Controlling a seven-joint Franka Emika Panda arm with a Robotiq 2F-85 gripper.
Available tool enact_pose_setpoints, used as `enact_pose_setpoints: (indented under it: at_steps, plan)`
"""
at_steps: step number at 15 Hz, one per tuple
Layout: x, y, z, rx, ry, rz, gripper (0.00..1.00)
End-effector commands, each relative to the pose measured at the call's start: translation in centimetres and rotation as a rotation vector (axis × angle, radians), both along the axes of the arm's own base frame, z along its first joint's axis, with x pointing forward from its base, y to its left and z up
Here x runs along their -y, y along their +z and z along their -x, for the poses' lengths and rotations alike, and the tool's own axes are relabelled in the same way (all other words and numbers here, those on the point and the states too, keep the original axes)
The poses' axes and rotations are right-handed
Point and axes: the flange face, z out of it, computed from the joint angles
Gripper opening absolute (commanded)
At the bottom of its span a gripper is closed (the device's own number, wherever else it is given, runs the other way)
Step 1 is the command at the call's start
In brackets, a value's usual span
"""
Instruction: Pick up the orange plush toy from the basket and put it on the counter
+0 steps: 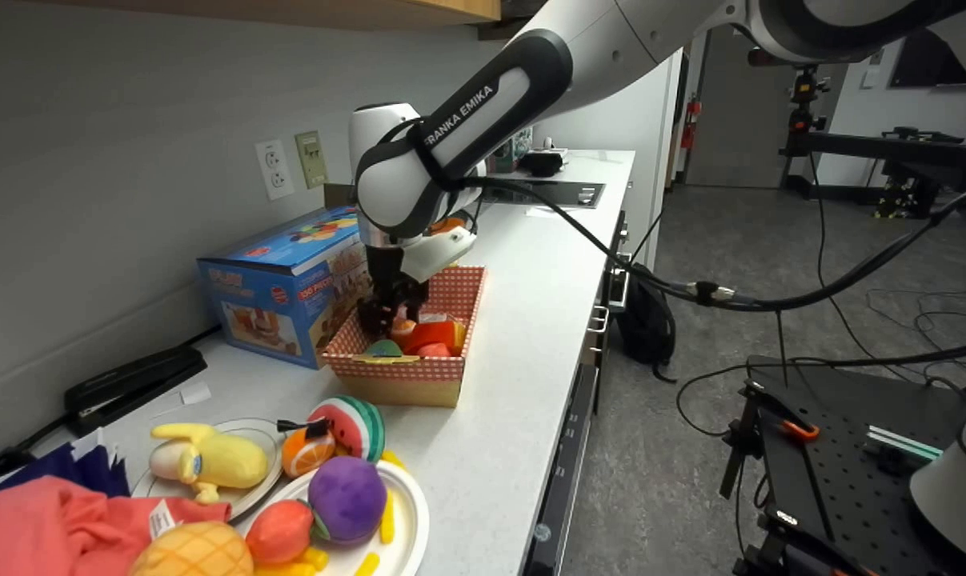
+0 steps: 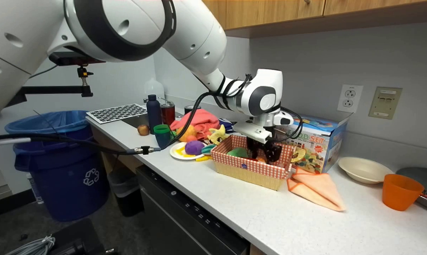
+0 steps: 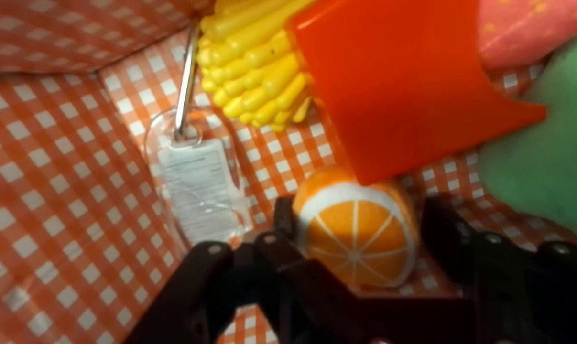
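Observation:
The orange plush toy (image 3: 355,234), with a citrus-slice face, lies in the basket in the wrist view. A bit of it shows in an exterior view (image 1: 403,326). The basket (image 1: 418,370) has a red-and-white checked lining and stands on the white counter (image 1: 523,336); it also shows in an exterior view (image 2: 248,174). My gripper (image 3: 361,222) is down inside the basket, open, with one finger on each side of the orange toy. The left finger is close against the toy; a gap shows at the right finger. The gripper also shows in both exterior views (image 1: 393,308) (image 2: 264,150).
A red fries box (image 3: 403,81) overlaps the toy's upper edge. A green toy (image 3: 546,143) and a clear tag (image 3: 200,191) lie beside it. A food-set box (image 1: 282,280) stands against the basket's wall side. A peach cloth (image 2: 317,191) and toy-laden plates (image 1: 414,512) flank the basket.

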Motion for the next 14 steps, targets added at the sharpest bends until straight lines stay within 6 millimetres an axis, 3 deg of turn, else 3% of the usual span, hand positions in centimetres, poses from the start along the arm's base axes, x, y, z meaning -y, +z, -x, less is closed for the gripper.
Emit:
enact_pose_setpoints:
  at_steps: [1, 3, 7, 14]
  plan:
    - [0.2, -0.2, -0.7, 0.004, -0.032, -0.028, 0.40]
    - [0.6, 0.2, -0.5, 0.009, -0.043, -0.027, 0.27]
    - [1.2, 3.8, 0.7, 0.043, -0.086, -0.028, 0.03]
    - [1.2, 14.1, 5.5, 0.106, -0.105, -0.092, 0.06]
